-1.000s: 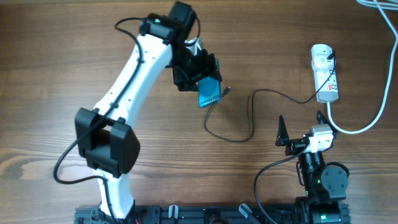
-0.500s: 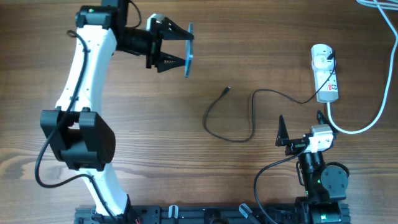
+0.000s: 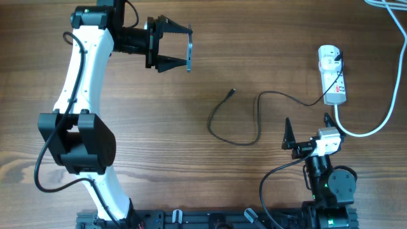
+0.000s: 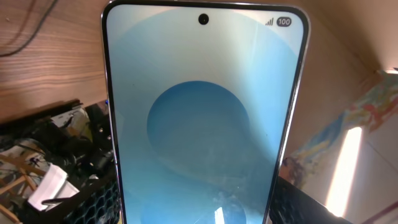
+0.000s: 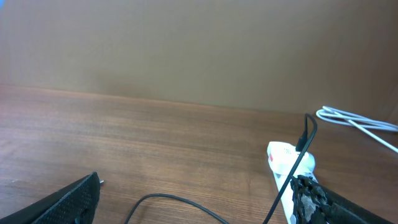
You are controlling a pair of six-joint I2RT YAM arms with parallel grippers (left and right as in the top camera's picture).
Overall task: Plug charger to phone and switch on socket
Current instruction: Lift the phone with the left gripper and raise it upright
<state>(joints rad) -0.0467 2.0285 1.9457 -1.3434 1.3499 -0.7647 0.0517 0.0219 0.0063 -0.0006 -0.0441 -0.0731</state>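
My left gripper (image 3: 181, 49) is shut on the phone (image 3: 189, 54) and holds it raised at the far left-middle of the table, edge-on from overhead. In the left wrist view its cyan-blue screen (image 4: 205, 124) fills the frame, with my fingers (image 4: 199, 214) on both long edges. The charger, a thin black cable (image 3: 257, 111), loops across the table to its connector tip (image 3: 233, 91), which lies free. Its other end is plugged in the white socket (image 3: 332, 83). My right gripper (image 3: 308, 131) is open and empty, near the socket (image 5: 283, 158) and cable (image 5: 174, 202).
A thick white cord (image 3: 381, 121) runs from the socket to the right and up to the far right corner; it also shows in the right wrist view (image 5: 354, 118). The arm bases stand at the front edge.
My left arm has lifted the phone from beside the connector tip at mid-table and swung it left and back, turning it on edge. The cable and right arm have not moved.
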